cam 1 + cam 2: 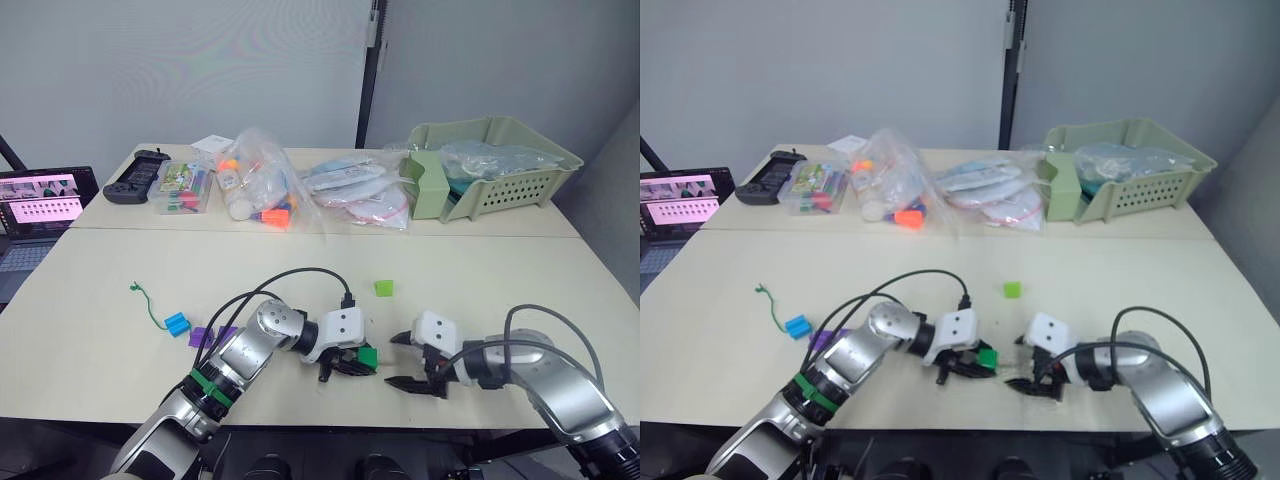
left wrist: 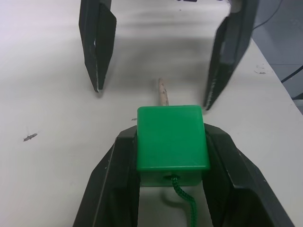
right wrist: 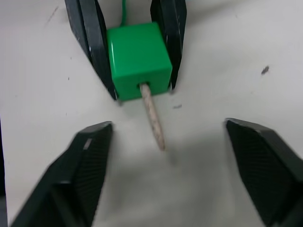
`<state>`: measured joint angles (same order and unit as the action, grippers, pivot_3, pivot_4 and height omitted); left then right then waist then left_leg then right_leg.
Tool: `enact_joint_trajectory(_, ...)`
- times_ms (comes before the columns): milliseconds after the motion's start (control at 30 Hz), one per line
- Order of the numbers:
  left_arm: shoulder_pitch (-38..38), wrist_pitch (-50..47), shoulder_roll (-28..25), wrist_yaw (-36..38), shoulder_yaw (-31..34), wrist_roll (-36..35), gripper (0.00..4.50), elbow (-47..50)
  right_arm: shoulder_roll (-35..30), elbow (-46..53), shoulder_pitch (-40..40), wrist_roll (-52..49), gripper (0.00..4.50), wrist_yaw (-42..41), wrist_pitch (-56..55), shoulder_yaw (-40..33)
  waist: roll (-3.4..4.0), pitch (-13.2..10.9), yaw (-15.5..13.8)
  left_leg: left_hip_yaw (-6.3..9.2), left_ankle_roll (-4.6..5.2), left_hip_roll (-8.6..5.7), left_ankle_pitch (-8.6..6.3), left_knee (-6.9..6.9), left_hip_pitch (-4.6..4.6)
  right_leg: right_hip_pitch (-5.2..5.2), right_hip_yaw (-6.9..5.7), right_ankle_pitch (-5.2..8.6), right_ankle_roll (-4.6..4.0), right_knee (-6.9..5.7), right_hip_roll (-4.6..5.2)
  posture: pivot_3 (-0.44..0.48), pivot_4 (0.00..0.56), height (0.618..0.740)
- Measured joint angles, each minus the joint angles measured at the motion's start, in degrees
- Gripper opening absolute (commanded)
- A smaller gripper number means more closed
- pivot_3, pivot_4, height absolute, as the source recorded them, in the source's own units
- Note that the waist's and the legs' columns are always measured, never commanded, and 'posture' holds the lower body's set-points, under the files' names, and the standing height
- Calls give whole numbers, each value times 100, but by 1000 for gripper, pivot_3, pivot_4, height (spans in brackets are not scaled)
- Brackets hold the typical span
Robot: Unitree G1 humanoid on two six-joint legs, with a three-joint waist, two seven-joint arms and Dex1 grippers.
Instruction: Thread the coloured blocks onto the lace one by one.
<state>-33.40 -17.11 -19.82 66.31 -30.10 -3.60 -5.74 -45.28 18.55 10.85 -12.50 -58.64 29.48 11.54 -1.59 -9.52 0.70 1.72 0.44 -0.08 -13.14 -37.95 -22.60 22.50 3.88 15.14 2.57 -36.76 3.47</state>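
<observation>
The dark green block (image 2: pixel 172 141) is clamped between the left gripper (image 2: pixel 173 156) fingers above the table (image 1: pixel 300 270). The lace (image 2: pixel 185 202) is threaded through; its stiff pale tip (image 3: pixel 152 115) protrudes, best pinched there. The right gripper (image 3: pixel 168 142) is spread wide, empty.

Both arms are silver-grey metal with rounded joints. The left arm (image 1: pixel 232 362) has a green band partway along it. Each arm ends in a white boxy housing, and black cables loop over them. The left gripper (image 1: pixel 352 366) and right gripper (image 1: pixel 408 362) have black, tapered fingers.
</observation>
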Motion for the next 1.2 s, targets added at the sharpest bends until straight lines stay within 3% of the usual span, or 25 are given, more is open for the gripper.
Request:
enact_joint_trajectory(300, 12, -1, -54, 75, 5, -38, 1197, 37, -4, -84, 15, 42, 10, -99, -143, 133, 0, 0, 0, 0, 0, 0, 0, 0, 0, 0, 0, 0, 0, -1, 1, 0, 150, 740)
enact_joint_trajectory(433, 93, -30, -353, 156, 223, -129, 1197, 205, -19, -106, 15, 44, 0, -135, -234, 165, 1, 0, 13, 4, 0, 2, 0, 0, 2, 1, 0, 0, 0, -3, -1, 0, 150, 740)
enact_joint_trajectory(633, 342, 203, -1324, 583, 569, -284, 1197, 358, -22, -174, 70, 73, 0, -144, -313, 185, 1, 0, 30, 12, 0, 6, 0, 0, 7, 3, 3, -2, -4, -5, -1, 0, 150, 740)
enact_joint_trajectory(933, 733, 1446, -2766, 1233, 1219, -418, 1197, -103, -44, -234, 209, 227, 0, -266, -395, 269, 1, 1, 122, 14, 0, 33, 0, 12, 32, -2, 4, -2, -20, -15, -12, 0, 150, 740)
enact_joint_trajectory(1200, 753, 1797, -2961, 1362, 1421, -418, 1197, -496, -46, -287, 277, 240, 0, -366, -405, 312, 2, 1, 178, -17, 0, 56, 0, 13, 40, -2, 5, 2, -28, -28, -28, 0, 150, 740)
